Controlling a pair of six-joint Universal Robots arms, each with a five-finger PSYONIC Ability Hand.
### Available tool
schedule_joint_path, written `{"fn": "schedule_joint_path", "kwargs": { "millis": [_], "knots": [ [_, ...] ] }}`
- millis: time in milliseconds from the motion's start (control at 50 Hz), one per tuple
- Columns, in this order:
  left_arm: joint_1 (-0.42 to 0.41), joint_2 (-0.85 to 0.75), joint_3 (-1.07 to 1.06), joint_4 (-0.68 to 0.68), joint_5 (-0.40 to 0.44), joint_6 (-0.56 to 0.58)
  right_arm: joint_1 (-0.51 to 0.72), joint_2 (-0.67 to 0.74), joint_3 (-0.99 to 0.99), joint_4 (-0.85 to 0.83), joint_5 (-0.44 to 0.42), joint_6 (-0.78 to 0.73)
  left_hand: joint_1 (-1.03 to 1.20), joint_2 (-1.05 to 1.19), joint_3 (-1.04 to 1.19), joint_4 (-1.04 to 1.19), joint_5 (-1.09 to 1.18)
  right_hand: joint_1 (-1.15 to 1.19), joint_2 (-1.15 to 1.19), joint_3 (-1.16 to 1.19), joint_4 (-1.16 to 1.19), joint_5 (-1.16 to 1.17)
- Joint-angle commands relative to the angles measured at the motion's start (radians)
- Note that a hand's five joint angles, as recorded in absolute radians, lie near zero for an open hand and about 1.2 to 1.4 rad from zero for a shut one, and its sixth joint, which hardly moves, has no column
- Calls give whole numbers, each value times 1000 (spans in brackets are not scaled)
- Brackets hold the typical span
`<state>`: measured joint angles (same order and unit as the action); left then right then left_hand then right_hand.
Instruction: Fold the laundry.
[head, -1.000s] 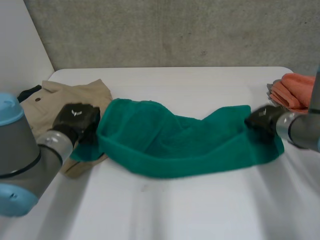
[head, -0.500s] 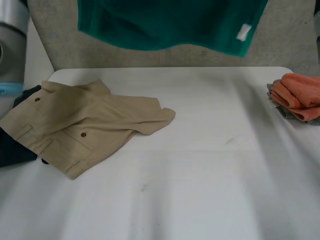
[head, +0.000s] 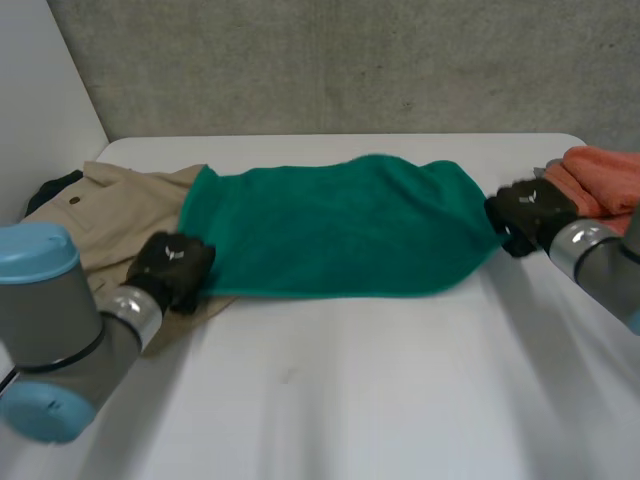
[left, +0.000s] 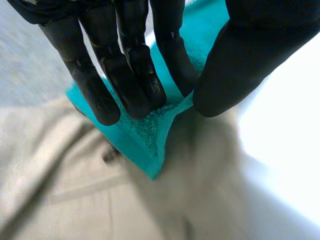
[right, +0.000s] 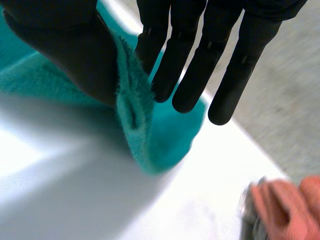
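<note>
A green towel hangs spread between my hands just above the middle of the white table, its left end over the beige shorts. My left hand pinches the towel's near left corner between straight fingers and thumb. On the other side, my right hand holds the towel's right corner, thumb against fingers.
Beige shorts lie at the table's left under the towel's end, with a dark garment behind them. Folded orange cloths are stacked at the right edge, close beside my right hand. A concrete wall stands behind the table.
The towel was bunched low above the table earlier and has now been pulled out flat and wide. My left hand came down a little and my right hand rose a little, both still holding the corners.
</note>
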<state>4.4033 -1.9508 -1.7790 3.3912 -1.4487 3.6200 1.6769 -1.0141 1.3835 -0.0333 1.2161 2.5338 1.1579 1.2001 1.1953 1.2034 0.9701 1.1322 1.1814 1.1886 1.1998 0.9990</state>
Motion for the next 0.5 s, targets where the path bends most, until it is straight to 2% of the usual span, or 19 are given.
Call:
{"fn": "schedule_joint_path", "kwargs": {
  "millis": [20, 100, 180, 200, 300, 500],
  "knots": [
    [28, 252, -118, -376, -16, 75, -100, -187, 138, 428, 16, -347, 238, 196, 201, 193, 252, 264, 215, 208, 196, 223],
    [56, 361, -149, -588, 5, 127, -176, -297, 241, 591, 13, -548, 238, 196, 201, 193, 252, 264, 215, 208, 196, 223],
    [62, 427, -152, -737, 54, 176, -206, -346, 307, 615, -29, -676, 238, 196, 201, 193, 252, 264, 215, 208, 196, 223],
    [62, 434, -148, -739, 68, 181, -204, -345, 313, 609, -35, -676, 238, 196, 201, 193, 252, 264, 215, 208, 196, 223],
    [45, 420, -105, -652, 94, 178, -171, -307, 299, 555, -36, -623, 238, 196, 201, 193, 252, 264, 215, 208, 196, 223],
    [-15, 196, 62, -288, -4, 163, -71, -143, 123, 268, 5, -316, 238, 196, 201, 193, 252, 264, 215, 208, 196, 223]
  ]
}}
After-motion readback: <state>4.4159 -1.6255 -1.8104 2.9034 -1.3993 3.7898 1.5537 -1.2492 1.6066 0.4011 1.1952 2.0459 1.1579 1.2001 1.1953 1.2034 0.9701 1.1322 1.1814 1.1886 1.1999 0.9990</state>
